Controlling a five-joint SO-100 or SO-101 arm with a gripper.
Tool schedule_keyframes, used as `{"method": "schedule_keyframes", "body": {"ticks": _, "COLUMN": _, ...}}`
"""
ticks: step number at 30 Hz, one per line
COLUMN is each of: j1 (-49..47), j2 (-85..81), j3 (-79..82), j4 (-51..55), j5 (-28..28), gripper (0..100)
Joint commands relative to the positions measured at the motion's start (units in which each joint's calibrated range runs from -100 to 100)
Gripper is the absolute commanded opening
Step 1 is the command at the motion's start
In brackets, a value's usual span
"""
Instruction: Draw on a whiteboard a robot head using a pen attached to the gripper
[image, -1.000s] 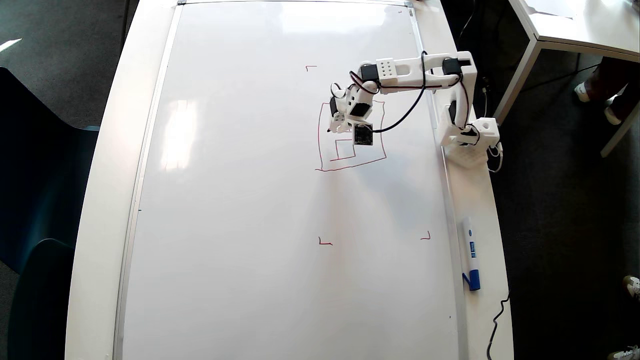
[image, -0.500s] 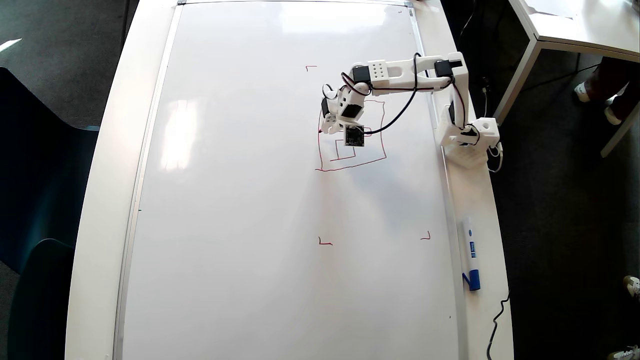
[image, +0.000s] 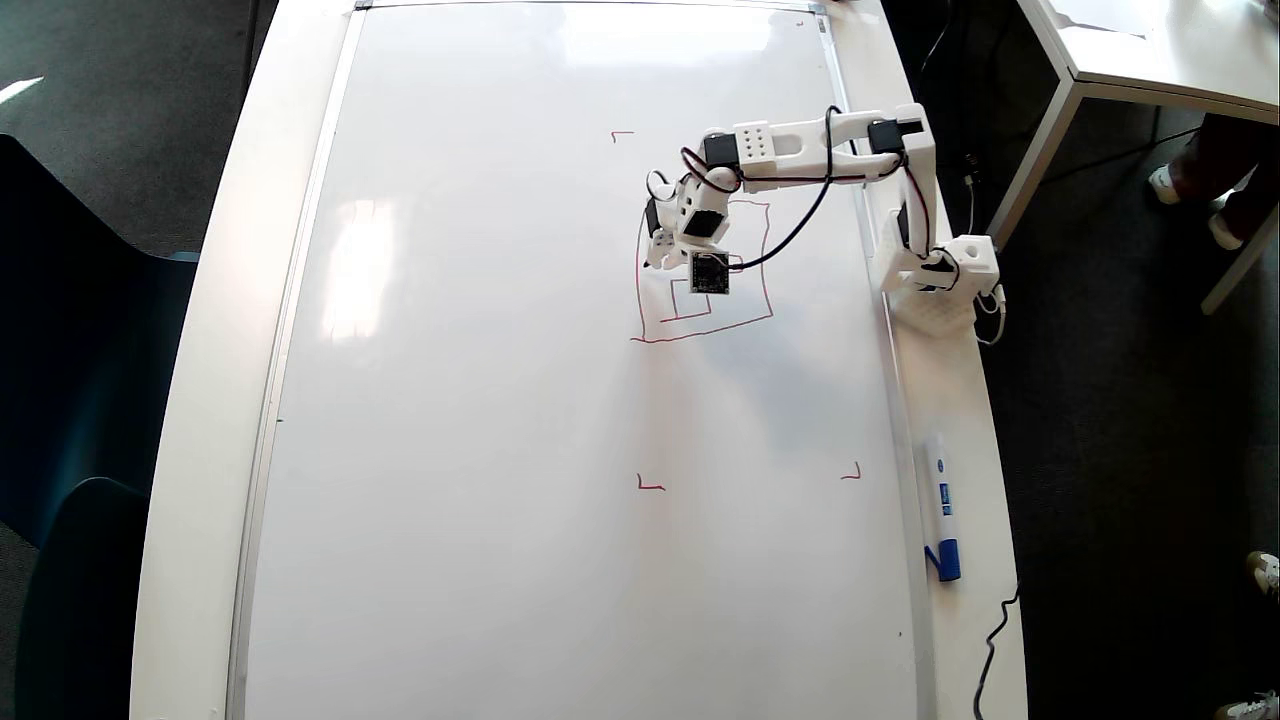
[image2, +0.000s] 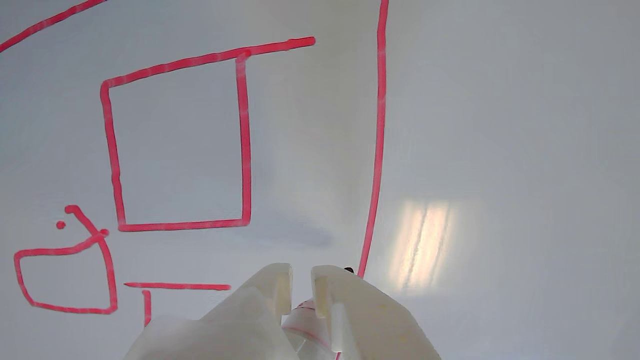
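Pen (image2: 306, 320) mostly hidden between claw (image2: 301, 282) fingers, which clamp it; tip at the left line of the robot head (image: 700, 310), far right on whiteboard (image: 480, 400). Arm covers the drawing's top.

White arm's pincer (image: 657, 262) over the left side of the red robot head (image: 703, 325) on the whiteboard (image: 480, 400)

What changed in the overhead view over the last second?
The gripper shifted left and slightly down in the overhead view, from inside the robot head outline to its left edge; the elbow and forearm pulled back left with it. Most of that came in the first half second. It stays shut on the pen. The whiteboard, the drawn lines and the blue-capped marker look unchanged.
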Motion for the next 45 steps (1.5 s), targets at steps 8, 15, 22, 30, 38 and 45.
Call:
{"method": "schedule_keyframes", "body": {"ticks": 8, "j1": 0.05, "j2": 2.61, "j3": -1.18, "j4": -0.7, "j5": -0.25, "gripper": 1}}
{"method": "schedule_keyframes", "body": {"ticks": 15, "j1": 0.13, "j2": 2.78, "j3": -1.27, "j4": -3.66, "j5": -0.19, "gripper": 1}}
{"method": "schedule_keyframes", "body": {"ticks": 22, "j1": -0.09, "j2": 3.2, "j3": -1.09, "j4": -3.83, "j5": -0.14, "gripper": 1}}
{"method": "schedule_keyframes", "body": {"ticks": 30, "j1": -0.31, "j2": 6.55, "j3": -4.0, "j4": -3.92, "j5": -0.19, "gripper": 1}}
{"method": "schedule_keyframes", "body": {"ticks": 38, "j1": -0.17, "j2": 11.41, "j3": -11.71, "j4": -3.92, "j5": 0.07, "gripper": 1}}
{"method": "schedule_keyframes", "body": {"ticks": 45, "j1": 0.05, "j2": 15.27, "j3": -17.16, "j4": -3.92, "j5": 0.07, "gripper": 1}}
